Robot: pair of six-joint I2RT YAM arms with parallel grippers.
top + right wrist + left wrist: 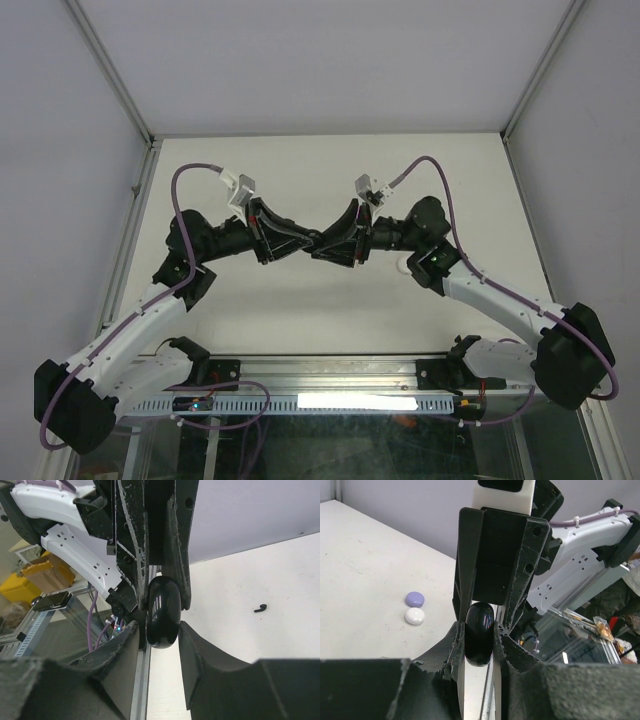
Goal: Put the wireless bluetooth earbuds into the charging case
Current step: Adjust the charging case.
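Charging case (479, 632) sat pinched in left fingers (454, 652); right fingers (200, 655) stood slightly spread around it; backing straight off without nudging seemed wisest.

White table (330, 180), pale grey walls (60, 100)

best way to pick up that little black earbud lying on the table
Come straight down from above: the black earbud lies low on the table, with no side to get under. Probably pinch across its bulkier hooked end, not the thin stem.
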